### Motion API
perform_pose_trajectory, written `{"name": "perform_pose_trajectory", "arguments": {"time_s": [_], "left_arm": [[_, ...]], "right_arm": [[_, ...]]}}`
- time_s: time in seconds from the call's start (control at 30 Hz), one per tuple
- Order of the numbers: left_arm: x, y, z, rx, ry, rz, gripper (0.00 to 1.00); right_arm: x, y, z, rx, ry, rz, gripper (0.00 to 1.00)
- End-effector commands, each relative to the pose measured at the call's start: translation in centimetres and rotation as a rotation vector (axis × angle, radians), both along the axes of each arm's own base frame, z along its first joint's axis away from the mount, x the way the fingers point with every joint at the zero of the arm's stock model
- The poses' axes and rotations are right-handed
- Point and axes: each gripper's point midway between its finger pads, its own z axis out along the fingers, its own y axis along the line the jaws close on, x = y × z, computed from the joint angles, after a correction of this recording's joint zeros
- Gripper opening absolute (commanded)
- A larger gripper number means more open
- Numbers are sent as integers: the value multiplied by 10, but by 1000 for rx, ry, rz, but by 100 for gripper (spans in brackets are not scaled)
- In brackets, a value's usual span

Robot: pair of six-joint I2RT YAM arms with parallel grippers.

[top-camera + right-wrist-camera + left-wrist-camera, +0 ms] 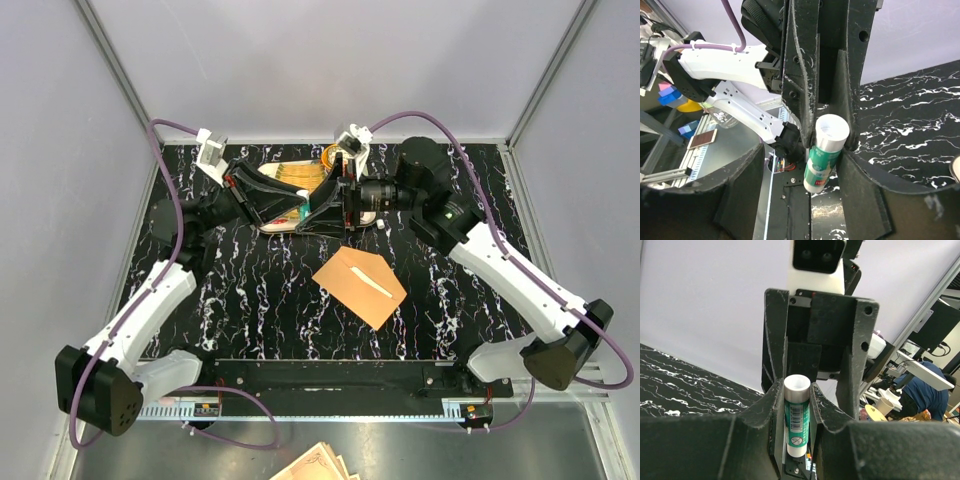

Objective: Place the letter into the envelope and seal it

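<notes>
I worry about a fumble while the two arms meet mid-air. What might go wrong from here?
The left end effector clamps the glue stick by its white upper end; if the right end effector, open around the green body, closes off-centre, the stick may twist or slip out. The two end effectors sit nose to nose and might collide. A dropped stick would likely land away from the envelope.
</notes>
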Motion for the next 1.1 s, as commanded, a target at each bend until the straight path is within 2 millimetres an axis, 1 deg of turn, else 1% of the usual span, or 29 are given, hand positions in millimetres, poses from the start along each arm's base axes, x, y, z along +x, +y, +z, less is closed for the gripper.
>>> {"name": "perform_pose_trajectory", "arguments": {"time_s": [0.0,0.03,0.1,0.13,0.17,0.23,0.27,0.3,0.33,0.37,0.4,0.43,0.47,0.5,0.53,0.57,0.6,0.63,0.67,0.7,0.77,0.8,0.93,1.0,1.07], "left_arm": [[-16,7,27,-72,-95,5,0],[-16,8,29,-78,-100,7,0],[-17,8,30,-81,-102,5,0],[-19,8,31,-82,-105,1,0],[-20,8,31,-81,-103,-2,0],[-22,8,30,-80,-105,-6,0],[-23,9,30,-77,-110,-7,0],[-25,9,29,-73,-119,-14,6],[-32,10,28,-54,-149,-38,20],[-36,11,26,-35,-173,-58,40],[-43,16,29,-34,-250,-65,65],[-50,17,22,5,-292,-104,68],[-54,18,20,21,-314,-123,68],[-62,21,23,25,-385,-134,68],[-67,21,17,58,-410,-167,68],[-72,21,17,65,-419,-189,68],[-82,22,20,60,-485,-209,68],[-85,21,16,76,-502,-235,67],[-91,20,16,81,-510,-258,67],[-97,18,17,79,-539,-282,66],[-100,16,16,78,-548,-299,63],[-105,14,16,70,-552,-318,62],[-110,9,16,59,-542,-351,58],[-114,7,16,54,-541,-369,50],[-114,7,15,50,-529,-373,45]], "right_arm": [[-5,12,13,69,-22,24,59],[-5,13,13,71,-23,29,53],[-6,17,12,72,-31,35,50],[-5,17,14,74,-33,33,46],[-4,18,13,73,-37,32,35],[-5,18,15,77,-43,33,23],[-4,17,15,77,-46,31,11],[-6,16,16,78,-49,31,0],[-7,15,15,71,-46,37,0],[-10,14,15,70,-47,45,0],[-15,11,16,68,-44,59,0],[-23,9,10,45,-19,101,0],[-30,7,9,41,-15,136,0],[-38,4,7,36,-15,181,0],[-51,2,1,19,1,251,0],[-57,2,-3,12,9,276,0],[-62,0,-4,9,16,296,0],[-71,-2,-6,3,21,340,0],[-76,-2,-7,-1,22,360,0],[-79,-1,-8,0,9,370,0],[-87,1,-7,-8,1,398,0],[-89,1,-7,-7,-15,402,0],[-93,5,-5,-7,-16,419,0],[-93,6,-5,-7,-14,421,0],[-93,6,-3,-2,-22,421,0]]}}
